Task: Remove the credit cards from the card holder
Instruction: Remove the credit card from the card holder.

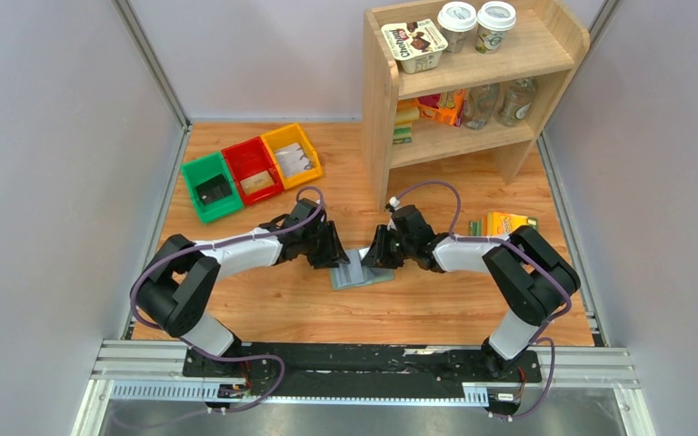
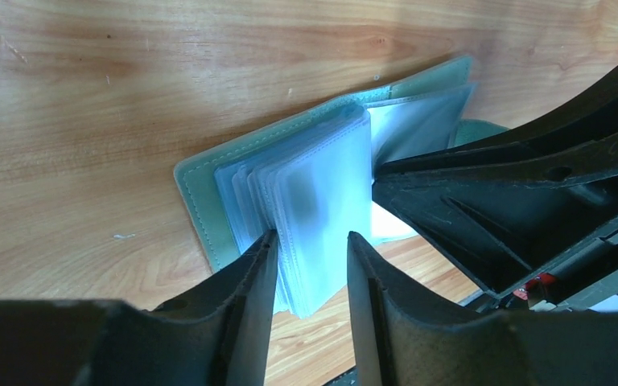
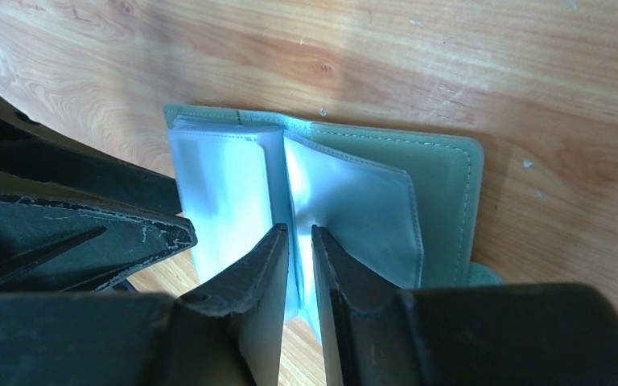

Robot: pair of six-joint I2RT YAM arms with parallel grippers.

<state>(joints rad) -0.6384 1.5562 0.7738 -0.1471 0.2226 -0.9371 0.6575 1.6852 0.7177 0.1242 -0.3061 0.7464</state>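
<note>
Two arms meet over the card holder [image 1: 362,272], which lies open, covers down, on the wooden tabletop [image 1: 373,313] midway between them, a little in front of the shelf [image 1: 382,100]. On the left arm [image 1: 236,252] the jaws stand half apart around the bundle of clear sleeves [image 2: 322,185], which lies folded over onto the left cover. We cannot tell whether they press it or merely bracket it. On the right arm [image 1: 473,254] the jaws are narrow and stand slightly apart over the sleeves near the fold.

We judge the arrangement purposeful: one side parts and steadies the pages so that the other may reach a pocket's mouth. A hold from both sides should also stop the light holder from sliding on smooth wood. No card shows plainly in either wrist view.

Surroundings: grey panels [image 1: 54,136] wall the tabletop on three sides. Green, red and yellow bins [image 1: 253,170] sit at the far left, an orange carton [image 1: 509,222] lies beside the right arm, and the shelf carries cups [image 1: 457,23] and a tub [image 1: 415,45].
</note>
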